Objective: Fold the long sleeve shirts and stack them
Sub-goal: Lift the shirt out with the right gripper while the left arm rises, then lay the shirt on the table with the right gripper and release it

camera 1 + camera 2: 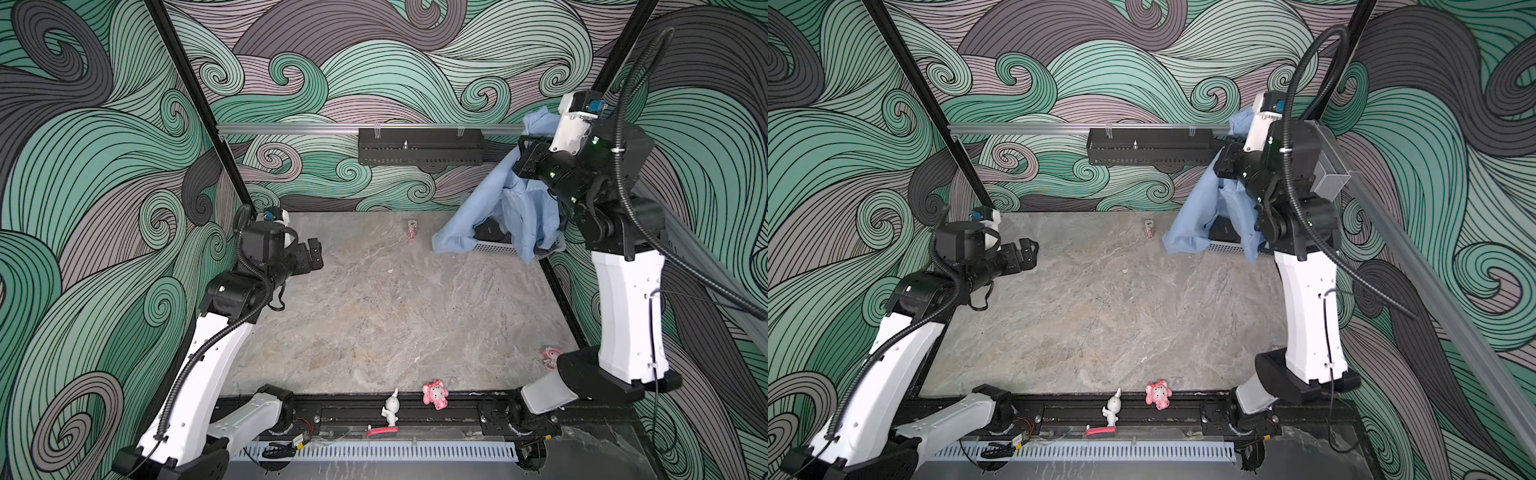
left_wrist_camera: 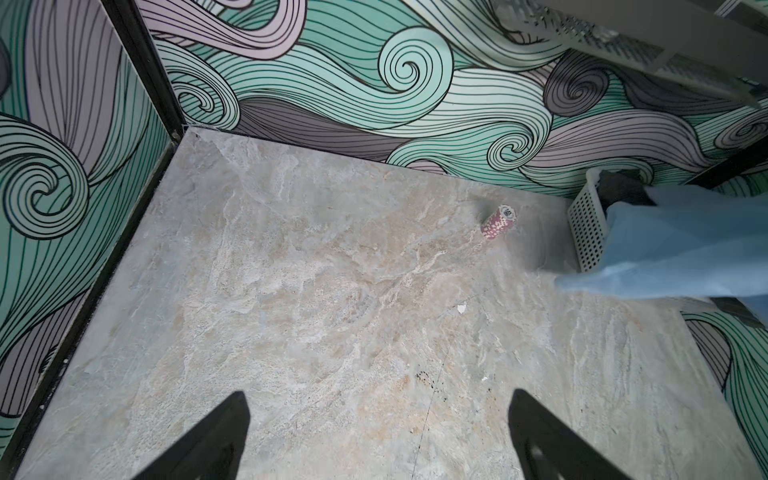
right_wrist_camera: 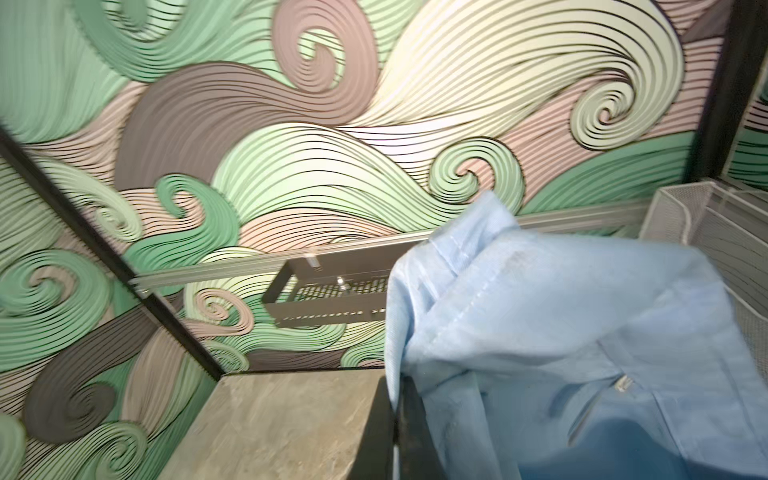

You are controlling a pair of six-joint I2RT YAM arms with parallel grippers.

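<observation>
Swirling green-and-mauve wallpaper (image 1: 374,62) wraps all round, and the marble tabletop (image 1: 374,311) lies mostly bare. Look to the far right corner: the right gripper (image 1: 524,160) is up high, well above the table. In both top views the light-blue shirt (image 1: 478,208) hangs from it, trailing down over the white perforated basket (image 1: 496,250). One fold spills past the basket's front wall onto the marble. Something dark (image 1: 492,230) sits inside the basket under the cloth.

The right wrist camera gives what the top views can't: the black jaws pressed tight together on a stitched edge of the fabric, with a small pale button (image 3: 621,382) further down the cloth.

Across the table, the left gripper (image 1: 316,254) hovers near the left wall, well apart from the shirt. Its own wrist view settles its state: both fingers (image 2: 224,436) spread wide, nothing between them but marble. That same view picks out a little reddish stack of chips (image 2: 498,222) near the basket, apart from it, which is only a small speck from above.
</observation>
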